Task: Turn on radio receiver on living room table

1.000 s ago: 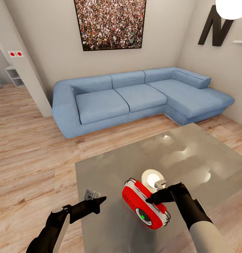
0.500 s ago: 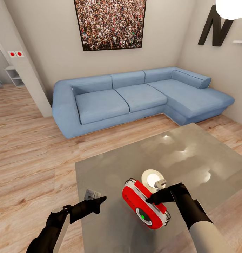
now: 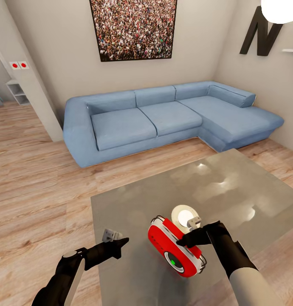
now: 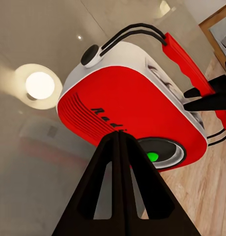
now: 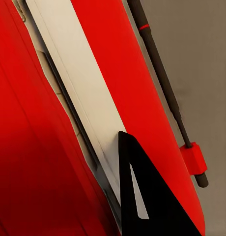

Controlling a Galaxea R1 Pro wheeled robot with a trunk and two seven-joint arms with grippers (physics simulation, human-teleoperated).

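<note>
The red radio receiver [image 3: 174,248] is held tilted above the glossy grey table [image 3: 231,187], near its front edge, green-centred dial facing up. My right gripper [image 3: 180,243] is parted around the radio's red handle [image 5: 157,64], holding it. My left gripper [image 3: 123,242] is shut. It points at the radio from the left, a short way off. In the left wrist view the red face [image 4: 127,108] and the dial [image 4: 155,155] sit just past the closed fingertips [image 4: 119,137].
A blue L-shaped sofa [image 3: 163,119] stands behind the table across a strip of light wood floor [image 3: 36,182]. A framed crowd photo [image 3: 133,27] hangs on the beige wall. The white pendant lamp [image 3: 280,8] is reflected on the tabletop beside the radio. A wall corner [image 3: 32,85] juts out at left.
</note>
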